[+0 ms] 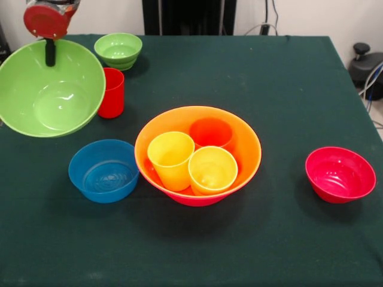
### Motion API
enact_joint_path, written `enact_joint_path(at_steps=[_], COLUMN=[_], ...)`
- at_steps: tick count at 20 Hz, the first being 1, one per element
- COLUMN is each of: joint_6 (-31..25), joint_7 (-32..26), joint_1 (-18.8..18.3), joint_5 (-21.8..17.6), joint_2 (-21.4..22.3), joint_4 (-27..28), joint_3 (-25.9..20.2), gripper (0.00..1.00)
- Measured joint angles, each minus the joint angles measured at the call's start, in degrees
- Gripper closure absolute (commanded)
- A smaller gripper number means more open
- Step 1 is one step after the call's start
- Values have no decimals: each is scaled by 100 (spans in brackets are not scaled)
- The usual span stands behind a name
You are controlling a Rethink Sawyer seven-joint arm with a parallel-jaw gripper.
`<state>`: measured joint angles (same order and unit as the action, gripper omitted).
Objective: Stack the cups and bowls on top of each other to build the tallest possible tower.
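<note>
The gripper [50, 52] grips the rim of the big green bowl [51, 89] — one dark finger shows inside the far wall, clamped against the rim, and the bowl hangs tilted, its mouth turned toward the camera. The red disc of the arm [46, 19] sits just above that rim.

Taking the orange bowl [198, 152] at the middle of the green table [287, 84] as the landmark: it sits nested in a pink bowl [197, 200], only a low strip of pink showing beneath it. Inside it lie three cups — two yellow cups [172, 158] toward the front, touching each other, and an orange cup [211, 133] behind them.

The tilted green bowl is to the upper left of the orange bowl, well apart from it. A red cup [112, 92] stands upright just beside the green bowl's right edge. A small green bowl [118, 50] stands farther back, beyond the red cup. A blue bowl [104, 170] sits just left of the orange bowl, close to its rim. A small red bowl [340, 174] sits well to its right.
</note>
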<state>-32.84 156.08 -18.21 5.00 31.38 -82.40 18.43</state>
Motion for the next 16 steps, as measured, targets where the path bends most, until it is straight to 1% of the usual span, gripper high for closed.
enact_joint_path(at_steps=[16], joint_6=[-56], joint_7=[0], joint_1=[378], joint_5=[171], joint_2=[7], joint_4=[1], joint_3=[8], gripper=[100])
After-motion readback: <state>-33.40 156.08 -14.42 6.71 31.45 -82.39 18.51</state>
